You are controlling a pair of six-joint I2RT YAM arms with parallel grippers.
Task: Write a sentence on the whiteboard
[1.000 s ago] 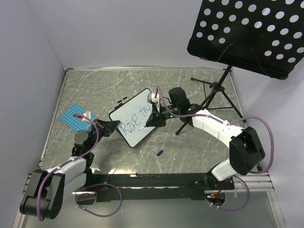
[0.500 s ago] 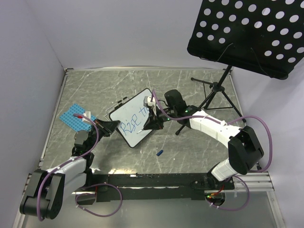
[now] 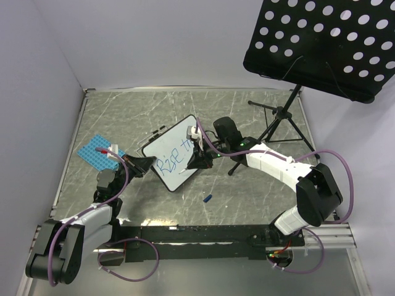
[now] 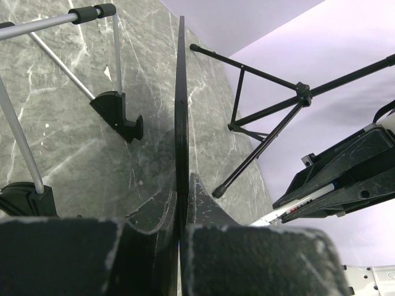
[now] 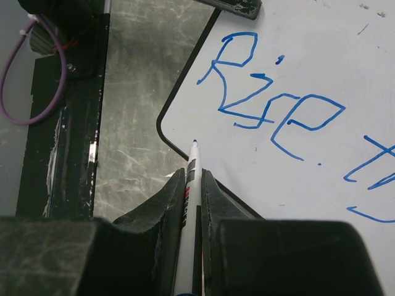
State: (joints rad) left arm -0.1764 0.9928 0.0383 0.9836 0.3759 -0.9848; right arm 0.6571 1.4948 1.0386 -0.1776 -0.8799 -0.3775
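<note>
The whiteboard [image 3: 170, 154] stands tilted mid-table, white with a thin black frame. My left gripper [image 3: 143, 165] is shut on its left edge, which shows edge-on in the left wrist view [image 4: 180, 123] between the fingers. Blue handwriting [image 5: 278, 98] reads "Rise" with the start of "try" at the right edge. My right gripper [image 3: 196, 161] is shut on a white marker [image 5: 190, 185]. The marker tip points at the board's lower left corner, over bare white below "Rise". The sentence [image 3: 174, 158] also shows in the top view.
A black perforated music-stand tray [image 3: 321, 43] hangs at the upper right on a tripod [image 3: 278, 120]. A blue studded plate [image 3: 95, 151] lies at the left. A small blue cap [image 3: 208, 198] lies on the marble table. Thin rods [image 4: 55, 21] stand behind the board.
My right gripper has barely moved with the marker. The left gripper and board have not moved.
</note>
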